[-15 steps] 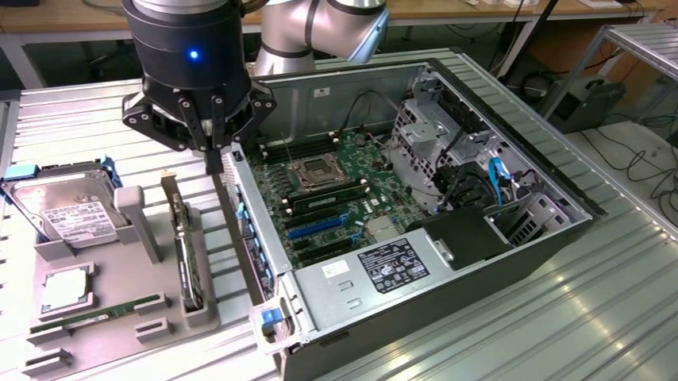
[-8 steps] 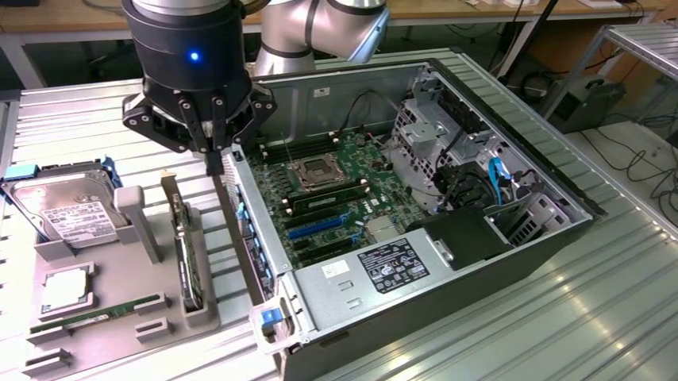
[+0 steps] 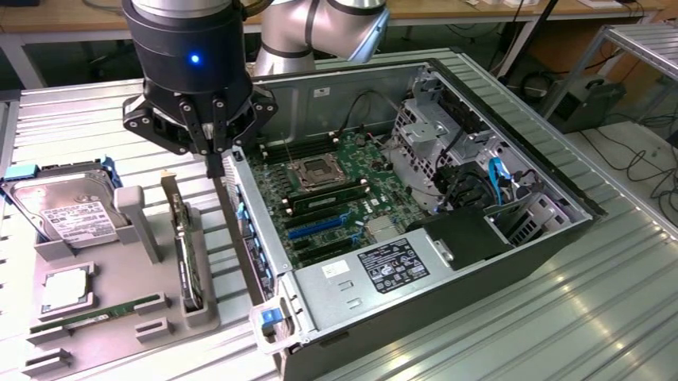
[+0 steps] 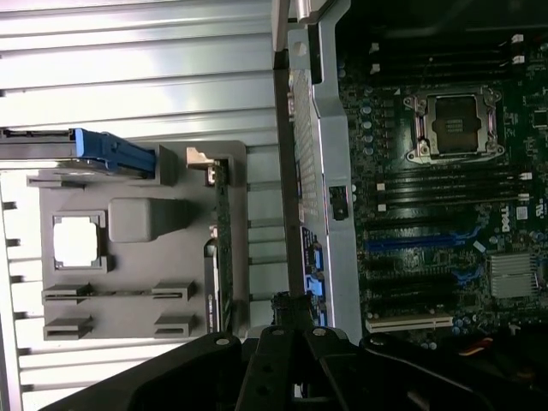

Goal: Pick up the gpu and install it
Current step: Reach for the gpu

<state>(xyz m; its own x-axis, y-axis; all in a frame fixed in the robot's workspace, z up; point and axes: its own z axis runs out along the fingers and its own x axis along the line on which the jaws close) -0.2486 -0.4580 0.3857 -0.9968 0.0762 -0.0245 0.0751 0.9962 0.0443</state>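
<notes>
Nearest me in the exterior view, the grey tray (image 3: 122,278) sits on the worktop (image 3: 529,325). The gpu (image 3: 189,262) stands on edge in the tray's slot, bracket end farther off, so I get little more than its thin top edge. Just beyond, the open computer case (image 3: 329,95) has its near corner cut off by the frame. A dark strip runs along its outer wall; I cannot tell panel from shadow. Above that gap between tray and case hangs the pincer (image 3: 215,152), fingers pressed together with nothing pinched, pointing straight down. The arm (image 3: 190,48) rises out of frame.
</notes>
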